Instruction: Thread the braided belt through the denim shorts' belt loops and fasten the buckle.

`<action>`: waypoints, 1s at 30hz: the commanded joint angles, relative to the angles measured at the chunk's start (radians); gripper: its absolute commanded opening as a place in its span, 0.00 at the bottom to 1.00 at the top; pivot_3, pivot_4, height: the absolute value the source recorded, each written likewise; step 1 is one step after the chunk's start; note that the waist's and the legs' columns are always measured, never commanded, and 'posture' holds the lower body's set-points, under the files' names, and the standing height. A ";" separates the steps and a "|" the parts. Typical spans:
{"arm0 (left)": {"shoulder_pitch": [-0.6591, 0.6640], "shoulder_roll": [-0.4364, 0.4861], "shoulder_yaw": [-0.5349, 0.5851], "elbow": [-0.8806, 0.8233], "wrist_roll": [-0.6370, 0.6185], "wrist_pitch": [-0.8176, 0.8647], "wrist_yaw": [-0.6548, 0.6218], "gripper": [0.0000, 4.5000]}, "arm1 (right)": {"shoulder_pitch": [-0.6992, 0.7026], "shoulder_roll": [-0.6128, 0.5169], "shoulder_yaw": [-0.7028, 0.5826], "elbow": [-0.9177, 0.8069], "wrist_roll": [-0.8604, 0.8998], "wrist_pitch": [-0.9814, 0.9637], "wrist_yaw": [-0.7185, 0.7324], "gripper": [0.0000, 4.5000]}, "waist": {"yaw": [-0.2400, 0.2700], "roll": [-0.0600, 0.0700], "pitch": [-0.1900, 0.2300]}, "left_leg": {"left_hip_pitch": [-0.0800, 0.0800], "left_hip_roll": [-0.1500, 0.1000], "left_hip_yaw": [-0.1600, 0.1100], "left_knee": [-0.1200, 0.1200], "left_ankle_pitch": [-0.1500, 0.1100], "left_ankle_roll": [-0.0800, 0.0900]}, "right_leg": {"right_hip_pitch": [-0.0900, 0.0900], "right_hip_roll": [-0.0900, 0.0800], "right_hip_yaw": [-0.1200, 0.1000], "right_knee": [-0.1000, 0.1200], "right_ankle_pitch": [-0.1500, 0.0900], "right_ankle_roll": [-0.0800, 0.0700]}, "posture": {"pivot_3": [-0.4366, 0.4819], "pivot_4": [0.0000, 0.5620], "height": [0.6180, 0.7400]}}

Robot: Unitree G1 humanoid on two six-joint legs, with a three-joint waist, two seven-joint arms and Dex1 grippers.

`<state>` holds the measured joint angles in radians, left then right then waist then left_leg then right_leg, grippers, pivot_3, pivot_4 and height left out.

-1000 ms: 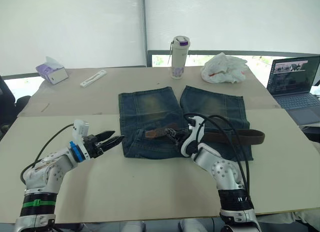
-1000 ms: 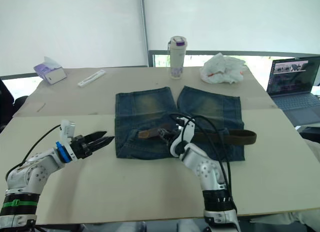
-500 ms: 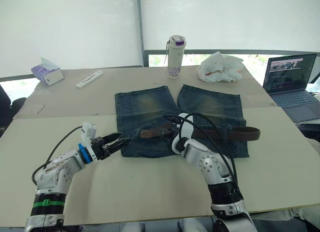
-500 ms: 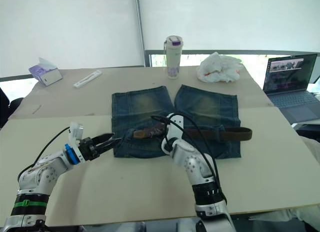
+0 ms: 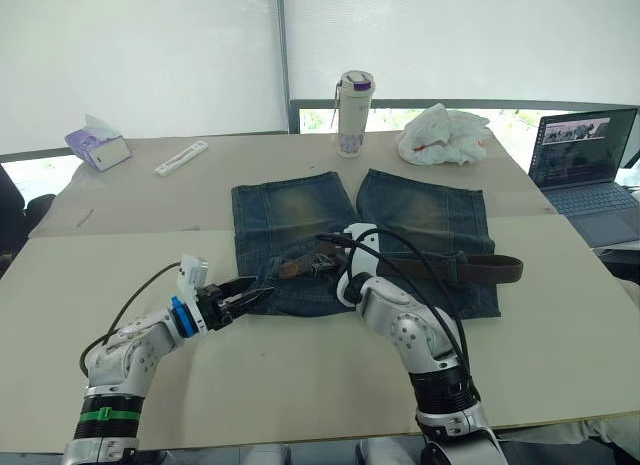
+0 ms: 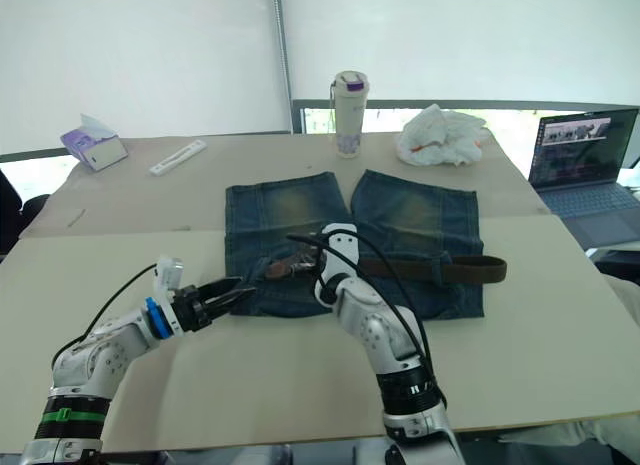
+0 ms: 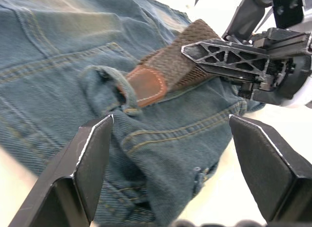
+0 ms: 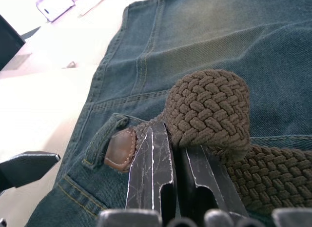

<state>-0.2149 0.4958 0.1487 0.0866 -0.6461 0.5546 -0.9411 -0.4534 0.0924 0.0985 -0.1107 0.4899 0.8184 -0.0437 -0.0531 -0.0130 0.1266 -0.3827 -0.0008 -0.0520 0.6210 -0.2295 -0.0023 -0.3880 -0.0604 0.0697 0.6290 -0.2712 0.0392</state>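
Woven matt braided belt (image 8: 209,107) with smooth leather tip; faded denim shorts (image 7: 58,66).

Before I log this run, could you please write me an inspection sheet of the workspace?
Surface: beige table, seam across it.
Job's things: blue denim shorts lying flat; dark brown braided belt across the waistband, its leather tip at a denim belt loop.
Clutter: white tumbler, crumpled white bag, tissue box, white strip.
Grippers: right gripper shut on the belt; left gripper open at the shorts' edge.
Cables: black ones on both arms.
Surroundings: open laptop, white blinds.
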 commanded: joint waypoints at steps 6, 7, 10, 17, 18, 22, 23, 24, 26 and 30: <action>0.006 -0.012 -0.002 -0.045 0.001 0.015 0.018 0.88 | -0.018 0.116 -0.067 0.058 0.065 0.013 -0.019 0.00 | 0.005 0.000 0.000 | 0.001 0.000 0.000 -0.001 0.000 0.000 | 0.000 0.000 0.000 0.000 0.000 0.000 | 0.48 0.27 1.00; 0.010 -0.010 0.000 -0.044 0.001 0.015 0.019 0.88 | -0.033 0.124 -0.077 0.087 0.074 0.011 -0.012 0.00 | 0.005 0.000 0.000 | 0.001 0.000 0.000 -0.001 0.000 0.000 | 0.000 0.000 0.000 0.000 0.000 0.000 | 0.48 0.27 1.00; 0.016 -0.008 0.005 -0.044 -0.004 0.019 0.020 0.88 | -0.057 0.138 -0.088 0.130 0.101 0.008 -0.007 0.00 | 0.004 0.000 0.000 | 0.002 0.000 0.000 -0.002 0.000 0.000 | 0.001 0.000 0.000 0.000 0.000 0.000 | 0.48 0.27 1.00; 0.026 -0.021 0.010 -0.042 -0.010 0.020 0.033 0.88 | -0.144 0.175 -0.057 0.241 0.115 -0.062 0.021 0.00 | 0.002 0.000 0.000 | 0.005 0.000 0.000 -0.003 0.000 0.000 | 0.002 0.002 0.000 0.000 0.000 -0.001 | 0.48 0.27 1.00; 0.027 -0.026 0.010 -0.046 -0.013 0.022 0.035 0.88 | -0.154 0.170 -0.044 0.250 0.112 -0.076 0.039 0.00 | 0.000 0.000 0.000 | 0.006 0.000 0.000 -0.003 0.000 0.000 | 0.002 0.002 0.000 0.000 0.000 -0.001 | 0.48 0.27 1.00; 0.025 -0.033 0.005 -0.050 -0.013 0.022 0.038 0.88 | -0.175 0.141 0.000 0.261 0.137 -0.069 0.137 0.00 | -0.014 0.000 0.000 | 0.006 0.000 0.001 -0.004 0.000 0.000 | 0.001 0.002 0.000 0.000 0.001 -0.001 | 0.48 0.27 1.00; 0.025 -0.035 0.005 -0.050 -0.012 0.021 0.037 0.88 | -0.174 0.140 -0.001 0.266 0.138 -0.068 0.139 0.00 | -0.016 0.000 0.000 | 0.006 0.000 0.000 -0.004 0.000 0.000 | 0.001 0.003 0.000 0.001 0.001 -0.001 | 0.48 0.27 1.00; 0.025 -0.036 0.004 -0.051 -0.012 0.020 0.037 0.88 | -0.172 0.136 0.001 0.270 0.136 -0.070 0.144 0.00 | -0.017 0.000 0.000 | 0.006 0.000 0.000 -0.005 0.000 0.000 | 0.001 0.003 0.000 0.000 0.001 -0.001 | 0.48 0.27 1.00; 0.025 -0.037 0.002 -0.051 -0.010 0.020 0.035 0.88 | -0.172 0.129 0.005 0.279 0.129 -0.078 0.163 0.00 | -0.019 0.000 0.000 | 0.007 0.000 0.001 -0.007 0.000 0.000 | 0.000 0.003 0.000 0.000 0.001 -0.001 | 0.48 0.27 1.00; 0.030 -0.043 -0.007 -0.059 -0.016 0.026 0.026 0.88 | -0.176 0.156 -0.038 0.328 0.137 -0.112 0.150 0.00 | -0.018 0.000 0.000 | 0.009 0.000 0.001 -0.008 0.000 0.000 | 0.001 0.003 0.000 0.000 0.001 -0.002 | 0.48 0.27 1.00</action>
<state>-0.1846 0.4550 0.1432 0.0661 -0.6483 0.5765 -0.9053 -0.5397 0.1097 0.0681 0.1833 0.6122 0.7249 0.1082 -0.0713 -0.0134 0.1263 -0.3735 -0.0007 -0.0512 0.6130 -0.2293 -0.0020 -0.3869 -0.0578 0.0695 0.6294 -0.2702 0.0374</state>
